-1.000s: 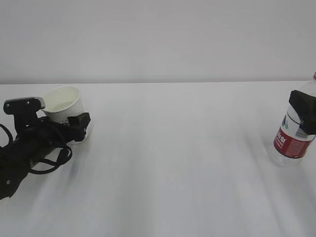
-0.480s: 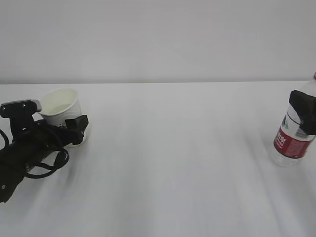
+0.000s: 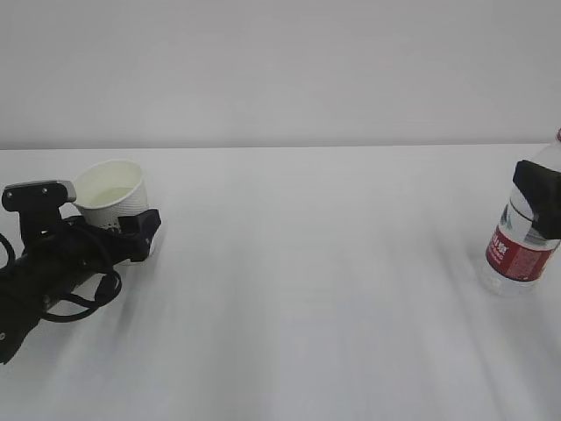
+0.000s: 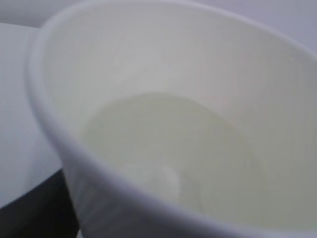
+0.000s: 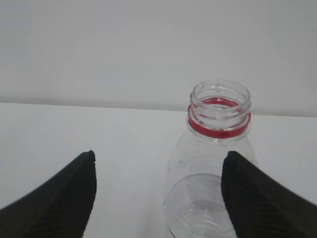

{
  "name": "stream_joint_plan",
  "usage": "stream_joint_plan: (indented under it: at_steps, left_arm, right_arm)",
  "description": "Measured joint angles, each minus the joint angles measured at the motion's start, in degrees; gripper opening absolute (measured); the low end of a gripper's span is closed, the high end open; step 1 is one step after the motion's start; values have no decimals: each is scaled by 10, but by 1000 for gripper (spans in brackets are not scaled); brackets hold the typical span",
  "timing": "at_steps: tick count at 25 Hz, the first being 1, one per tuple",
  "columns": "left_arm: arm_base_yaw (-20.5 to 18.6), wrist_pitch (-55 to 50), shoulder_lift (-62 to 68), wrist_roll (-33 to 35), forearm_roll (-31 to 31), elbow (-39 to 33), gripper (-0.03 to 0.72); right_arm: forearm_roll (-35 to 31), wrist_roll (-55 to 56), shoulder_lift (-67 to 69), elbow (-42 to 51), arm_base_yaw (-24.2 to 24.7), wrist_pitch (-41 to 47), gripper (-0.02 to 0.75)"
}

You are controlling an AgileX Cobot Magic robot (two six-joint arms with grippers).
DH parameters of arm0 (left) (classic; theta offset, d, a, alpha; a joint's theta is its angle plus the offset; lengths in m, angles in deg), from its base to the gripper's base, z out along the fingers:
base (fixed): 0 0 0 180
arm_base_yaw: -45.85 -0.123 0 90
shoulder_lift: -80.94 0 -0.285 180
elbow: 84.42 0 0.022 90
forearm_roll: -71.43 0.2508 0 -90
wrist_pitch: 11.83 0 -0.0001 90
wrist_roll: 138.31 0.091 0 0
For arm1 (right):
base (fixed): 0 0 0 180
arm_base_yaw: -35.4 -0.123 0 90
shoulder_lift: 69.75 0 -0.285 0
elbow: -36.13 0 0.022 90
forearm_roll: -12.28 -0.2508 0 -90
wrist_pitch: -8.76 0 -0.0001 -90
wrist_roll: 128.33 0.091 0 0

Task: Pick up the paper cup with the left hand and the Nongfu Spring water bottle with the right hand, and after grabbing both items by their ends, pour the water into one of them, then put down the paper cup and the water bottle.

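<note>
My left end effector (image 3: pixel 140 232) sits spread wide around the tilted paper cup (image 3: pixel 111 195) at the table's (image 3: pixel 307 289) left side; whether it grips, I cannot tell. My right end effector (image 5: pixel 157 193) stands wide open, the uncapped Nongfu Spring water bottle (image 5: pixel 210 188) upright beyond its fingertips at the right edge

The small white paper cup (image 3: pixel 111 195) stood far left on the white table (image 3: pixel 307 289); the clear ribbed plastic bottle (image 3: pixel 524 230) stood far right.
</note>
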Motion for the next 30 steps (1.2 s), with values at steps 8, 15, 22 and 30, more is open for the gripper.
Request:
stream_joint_plan:
  at_steps: [8,15,22,30]
  left_arm:
    - [0,2,-1,0,7,-10,692]
    - [0,-6,-28,0,7,-45,692]
    - [0,-9,-30,0,7,-46,692]
    - [0,-9,-29,0,24,-47,692]
  right_arm:
    - [0,0,0,0,0,0,594]
    - [0,0,0,0,0,0,594]
    - [0,0,0,0,0,0,594]
    - [0,0,0,0,0,0,594]
